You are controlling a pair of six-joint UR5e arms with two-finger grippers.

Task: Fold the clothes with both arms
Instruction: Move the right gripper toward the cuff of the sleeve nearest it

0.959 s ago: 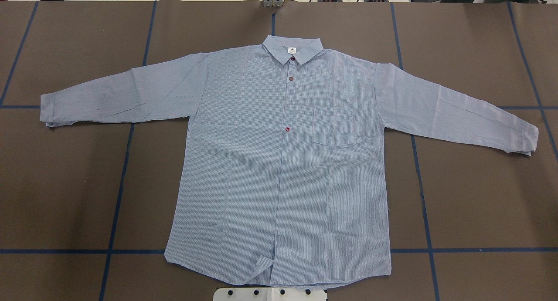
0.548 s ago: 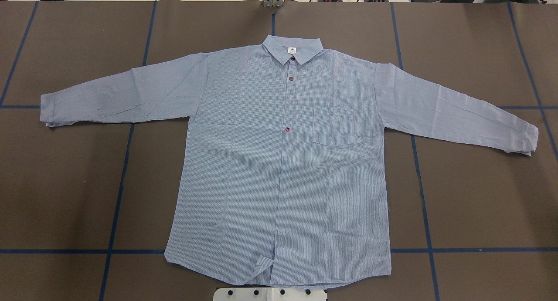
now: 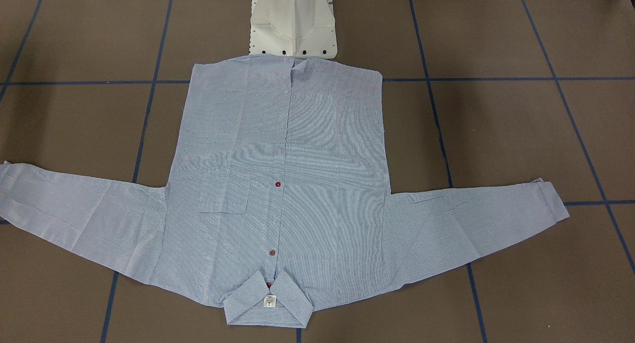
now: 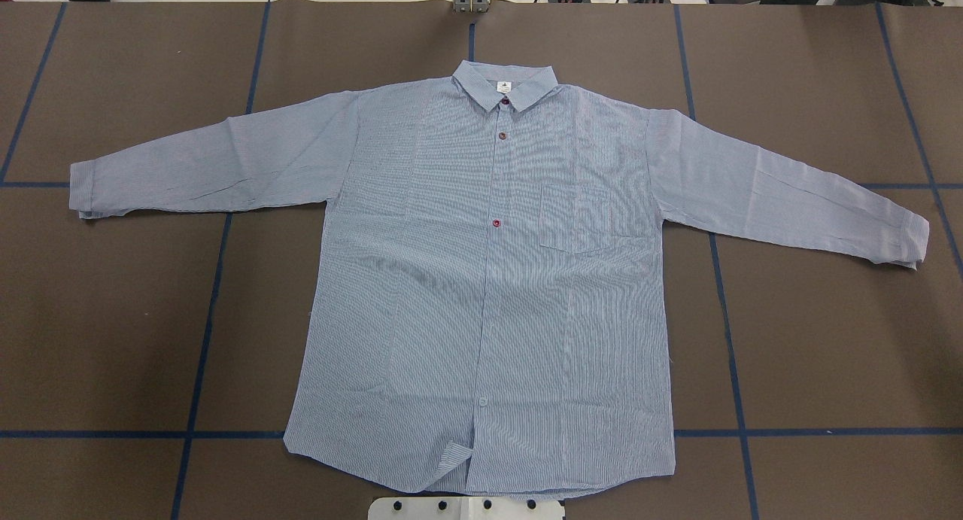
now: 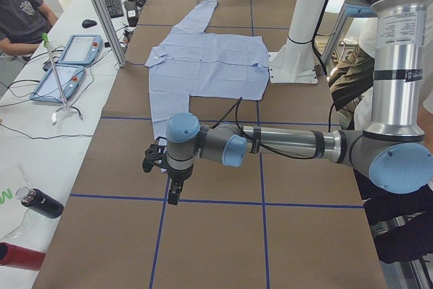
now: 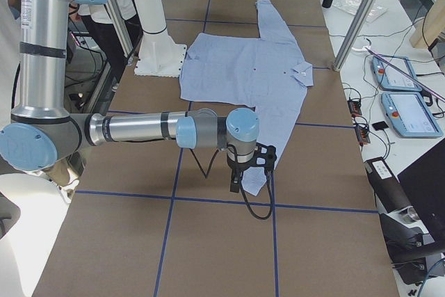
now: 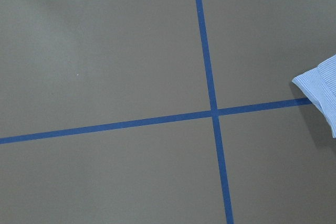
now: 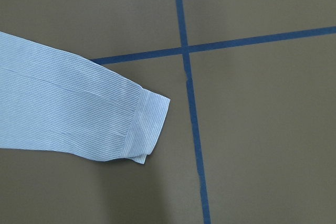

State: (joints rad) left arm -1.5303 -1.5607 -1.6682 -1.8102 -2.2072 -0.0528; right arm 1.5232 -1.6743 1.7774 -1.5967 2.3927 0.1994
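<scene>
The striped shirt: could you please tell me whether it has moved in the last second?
No. In the overhead view the striped shirt lies unchanged; its cuff on the robot's left still meets the same blue tape line.

Shirt [image 4: 481, 279]: we see light blue with fine white stripes.
Buttons [image 4: 496, 223]: we count three dark red or brown, one pale.
Neck label [image 3: 268, 301]: white.
Table [image 4: 113, 317]: brown, which we see crossed by blue tape lines.
Left arm [image 5: 291, 145]: silver-grey tubes, light blue joint caps.
Right arm [image 6: 132, 129]: the same colours.
Pedestal [image 3: 292, 20]: white.
</scene>
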